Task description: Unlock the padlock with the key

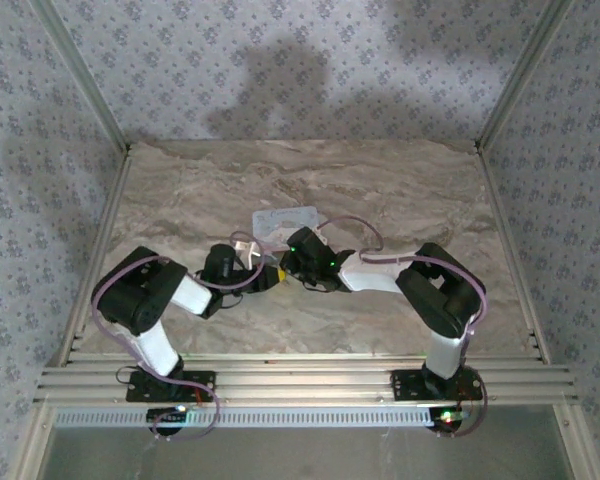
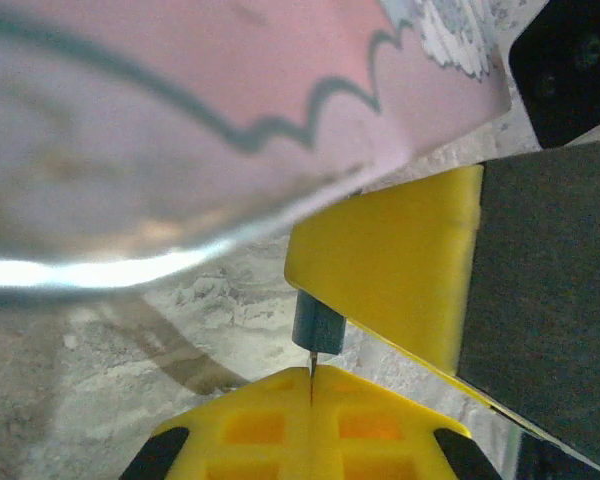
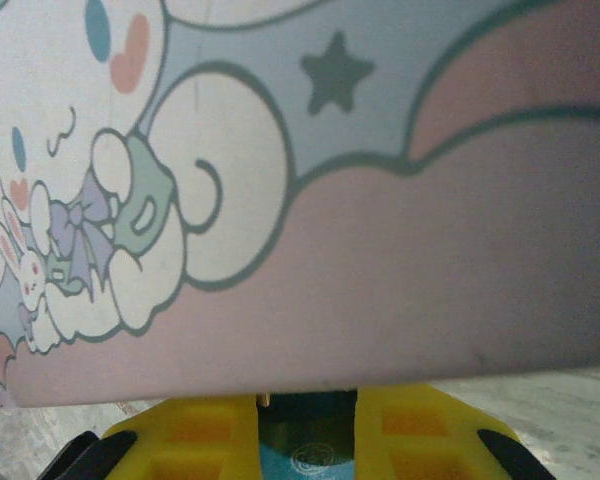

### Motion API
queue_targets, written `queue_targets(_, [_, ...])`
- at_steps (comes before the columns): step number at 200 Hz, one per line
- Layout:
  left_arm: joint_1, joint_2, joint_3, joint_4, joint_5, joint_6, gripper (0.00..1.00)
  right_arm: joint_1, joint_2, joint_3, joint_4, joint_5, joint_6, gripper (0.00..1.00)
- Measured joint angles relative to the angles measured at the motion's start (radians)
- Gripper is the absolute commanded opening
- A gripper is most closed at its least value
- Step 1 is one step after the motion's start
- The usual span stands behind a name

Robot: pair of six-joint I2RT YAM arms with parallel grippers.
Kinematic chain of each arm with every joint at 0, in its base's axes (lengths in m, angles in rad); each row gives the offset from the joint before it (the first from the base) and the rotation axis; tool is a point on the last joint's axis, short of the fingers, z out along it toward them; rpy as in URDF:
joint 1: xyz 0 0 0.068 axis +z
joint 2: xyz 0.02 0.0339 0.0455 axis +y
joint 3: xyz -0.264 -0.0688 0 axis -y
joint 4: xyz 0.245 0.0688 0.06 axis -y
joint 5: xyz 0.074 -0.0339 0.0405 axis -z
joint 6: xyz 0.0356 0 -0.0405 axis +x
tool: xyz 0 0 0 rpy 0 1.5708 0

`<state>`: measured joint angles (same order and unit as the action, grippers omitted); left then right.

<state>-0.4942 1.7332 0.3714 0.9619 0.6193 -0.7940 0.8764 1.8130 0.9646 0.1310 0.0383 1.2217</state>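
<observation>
Left hand [image 2: 311, 395] pinches key [image 2: 311, 360], seemingly touching padlock [image 2: 318, 325] gripped by right hand [image 3: 306, 425].

Top view: moderate, diffuse light arrives from the camera side. It casts broad soft shadows on the back wall [image 1: 310, 90], the surface [image 1: 400, 190] is evenly lit, and detail is soft overall. Left wrist view: the tin [image 2: 180, 120] sits too close and is fully defocused, with a bright glare streak along its lower edge. Right wrist view: the tin print is slightly soft, and the right hand [image 3: 306, 445] at the bottom edge is blurred and dim.
</observation>
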Motion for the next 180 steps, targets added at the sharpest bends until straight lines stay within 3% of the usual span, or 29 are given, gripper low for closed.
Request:
queue_targets(52, [-0.014,-0.011,0.000,-0.019,-0.034,0.067,0.00,0.000,0.000,-0.001,0.003,0.004,-0.001,0.00])
queue_targets(62, [-0.018,-0.019,0.000,-0.029,-0.047,0.088,0.00,0.000,-0.001,-0.001,0.004,0.007,-0.001,0.13])
queue_targets(90, [-0.026,-0.023,-0.004,-0.028,-0.058,0.132,0.00,0.001,-0.008,-0.008,0.000,0.015,-0.008,0.38])
queue_targets(108, [-0.026,-0.019,-0.015,0.006,-0.070,0.146,0.00,0.014,-0.032,-0.021,-0.033,0.016,-0.012,0.48])
queue_targets(131, [-0.026,0.018,-0.034,0.077,-0.089,0.150,0.00,0.029,-0.087,-0.040,-0.071,0.022,-0.019,0.54])
queue_targets(180, [-0.024,0.051,-0.040,0.143,-0.105,0.146,0.00,0.042,-0.201,-0.100,-0.074,0.069,-0.014,0.55])
